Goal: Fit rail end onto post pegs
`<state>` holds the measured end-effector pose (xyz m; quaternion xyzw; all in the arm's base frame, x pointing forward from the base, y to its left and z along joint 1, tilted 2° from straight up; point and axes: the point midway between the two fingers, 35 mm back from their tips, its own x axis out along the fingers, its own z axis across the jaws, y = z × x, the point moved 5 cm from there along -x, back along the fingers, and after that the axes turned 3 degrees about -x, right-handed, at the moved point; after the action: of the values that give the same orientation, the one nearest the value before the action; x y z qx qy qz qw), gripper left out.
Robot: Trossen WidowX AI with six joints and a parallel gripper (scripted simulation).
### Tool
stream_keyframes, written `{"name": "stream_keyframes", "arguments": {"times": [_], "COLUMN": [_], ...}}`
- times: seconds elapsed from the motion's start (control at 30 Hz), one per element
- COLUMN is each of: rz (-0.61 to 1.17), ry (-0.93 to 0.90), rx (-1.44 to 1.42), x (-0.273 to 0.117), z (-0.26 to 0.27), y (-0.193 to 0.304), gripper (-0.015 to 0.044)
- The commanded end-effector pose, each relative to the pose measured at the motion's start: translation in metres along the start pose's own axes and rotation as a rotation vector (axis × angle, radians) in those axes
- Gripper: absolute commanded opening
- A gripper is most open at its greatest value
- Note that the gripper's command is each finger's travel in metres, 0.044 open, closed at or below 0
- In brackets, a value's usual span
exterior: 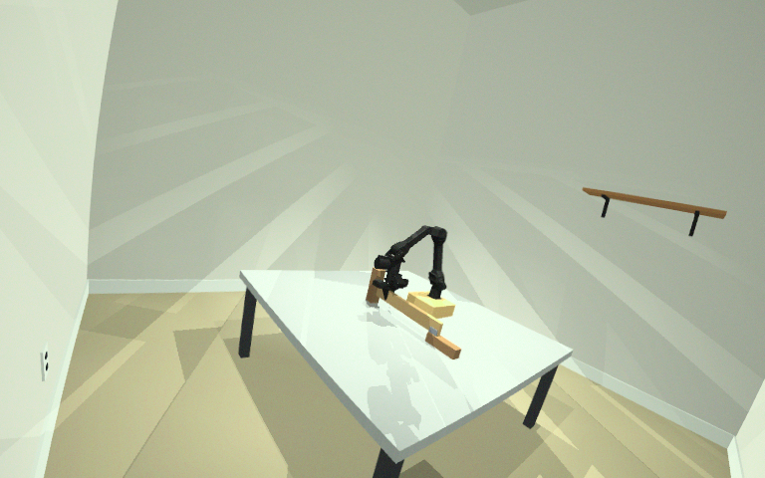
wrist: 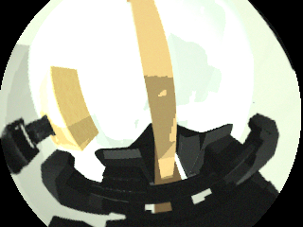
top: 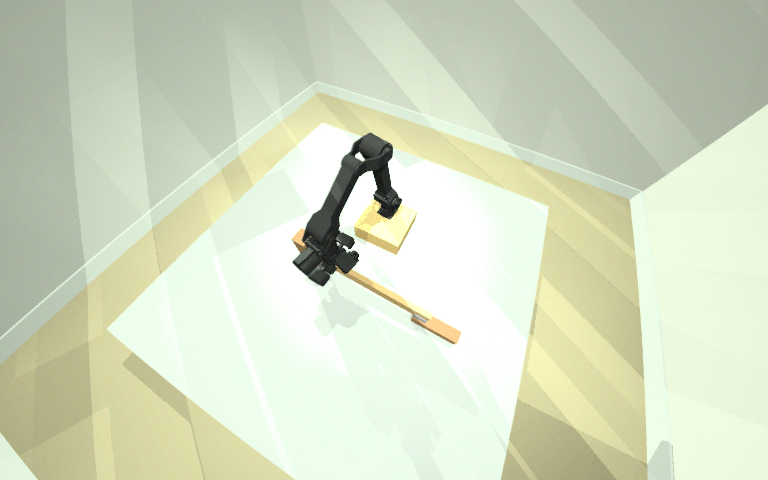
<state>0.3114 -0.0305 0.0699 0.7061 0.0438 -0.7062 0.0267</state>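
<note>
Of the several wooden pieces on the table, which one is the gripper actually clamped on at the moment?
The long rail: the gripper is shut on it near its post end. The post, footboard block and pale base block are untouched.

The arm point(top: 339, 192) is finished throughout in matte black, with no coloured markings, labels or cables to be made out. Its links are seen as slim, squared beams with chamfered edges, joined by rounded cylindrical housings; the largest of these point(top: 372, 148) is shaped like a short drum. The base point(exterior: 435, 290) is a compact dark block with a narrower collar. At the wrist, boxy modules are clustered around the gripper point(top: 327, 266). In the wrist view, the black fingers are shown as flat, angular plates with stepped, faceted edges.
</note>
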Motion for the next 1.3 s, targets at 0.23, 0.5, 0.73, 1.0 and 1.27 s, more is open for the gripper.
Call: {"name": "stream_keyframes", "arguments": {"times": [0.23, 0.5, 0.73, 1.0, 1.27], "rz": [0.009, 0.009, 0.009, 0.004, 0.004], "ry": [0.006, 0.006, 0.006, -0.001, -0.001], "rx": [0.0, 0.0, 0.0, 0.001, 0.001], "x": [-0.002, -0.0019, -0.0017, 0.0003, 0.0003], "z": [-0.0016, -0.0015, -0.0014, 0.0004, 0.0004], "y": [0.0045, 0.0067, 0.0089, 0.0073, 0.0073], "gripper": [0.0, 0.0, 0.0, 0.0157, 0.0368]}}
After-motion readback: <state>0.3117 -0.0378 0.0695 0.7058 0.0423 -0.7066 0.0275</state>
